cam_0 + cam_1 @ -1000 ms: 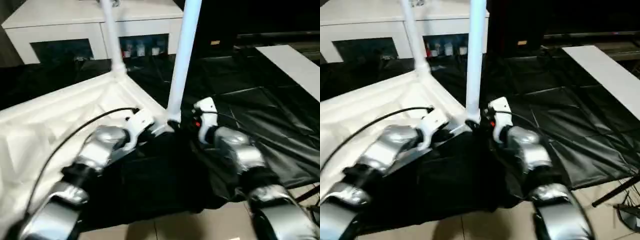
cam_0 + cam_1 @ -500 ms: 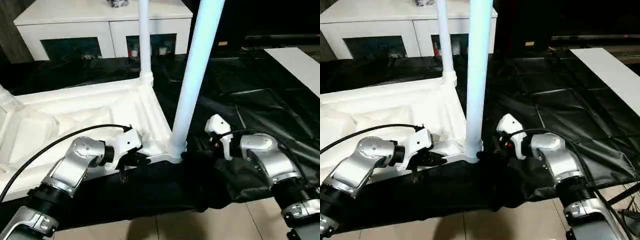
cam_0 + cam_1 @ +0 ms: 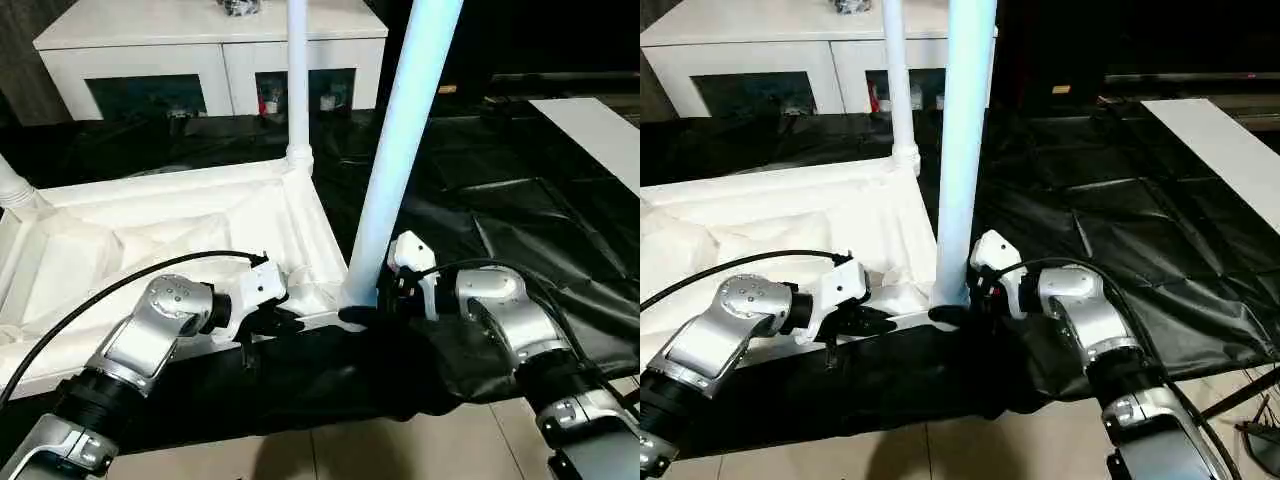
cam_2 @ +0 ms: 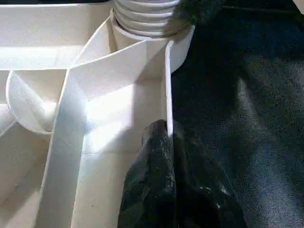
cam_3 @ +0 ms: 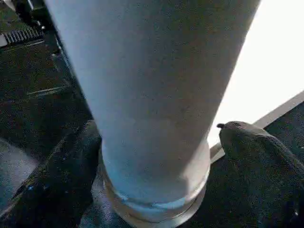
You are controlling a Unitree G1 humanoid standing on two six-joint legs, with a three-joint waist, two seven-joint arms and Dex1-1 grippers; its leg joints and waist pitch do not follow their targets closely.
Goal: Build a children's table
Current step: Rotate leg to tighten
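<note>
Since half a second ago my right pincer has slid in toward the near leg; it stood apart from the tube then, and now its two black fingers are spread wide, one on either side of the leg's foot, without pressing it. My left arm has hardly shifted, and the tabletop and legs lie as they did.

Biggest in front of me is the white tabletop, lying upside down on a black sheet spread over a table, its ribbed underside facing up. Two white legs stand upright in its corner sockets: the near leg, thick and faintly bluish, in the corner closest to my pincers, and the far leg in the corner toward the white cabinet with glass doors. Part of a third leg shows at the left edge of the left eye view. A white board lies on the sheet well off to the right.

My left pincer is closed on the tabletop's thin side wall, just beside the near corner.

From the left wrist I see what the head cameras cannot: the wall's edge caught between my black fingers, the ribs meeting at the round socket, and ridged rings at the leg's base. From the right wrist, the leg's collar sits between my spread fingers.
</note>
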